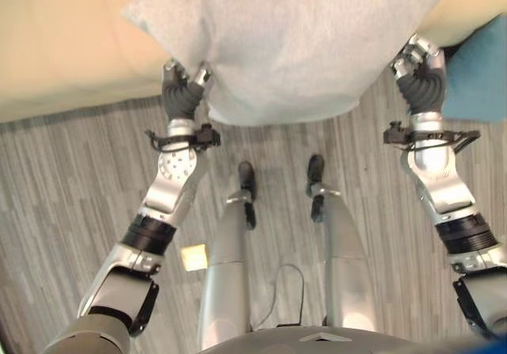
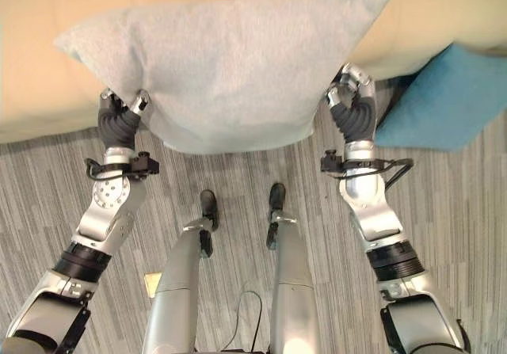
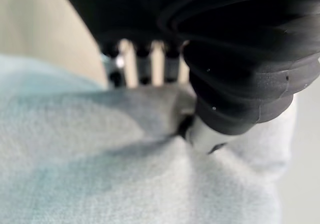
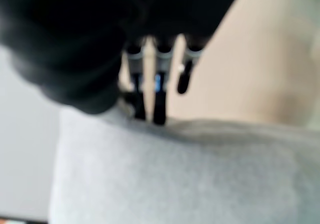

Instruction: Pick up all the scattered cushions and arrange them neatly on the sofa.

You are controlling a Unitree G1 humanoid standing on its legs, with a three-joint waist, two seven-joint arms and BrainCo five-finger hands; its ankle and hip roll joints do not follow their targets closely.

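A large light grey cushion (image 1: 293, 45) hangs between my two hands, above the front edge of the beige sofa (image 1: 55, 45). My left hand (image 1: 184, 93) grips its lower left edge and my right hand (image 1: 421, 69) grips its right edge. In the left wrist view the fingers (image 3: 145, 63) reach over the grey cushion (image 3: 100, 159) and the thumb presses into its fabric. The right wrist view has the fingers (image 4: 150, 83) curled over the cushion's edge (image 4: 175, 174). A blue cushion (image 2: 444, 100) lies on the floor at the right, against the sofa's base.
Grey striped wood floor (image 1: 71, 180) runs in front of the sofa. A small yellow note (image 1: 193, 256) lies on the floor near my left side. The sofa seat spreads across the far side, behind the held cushion.
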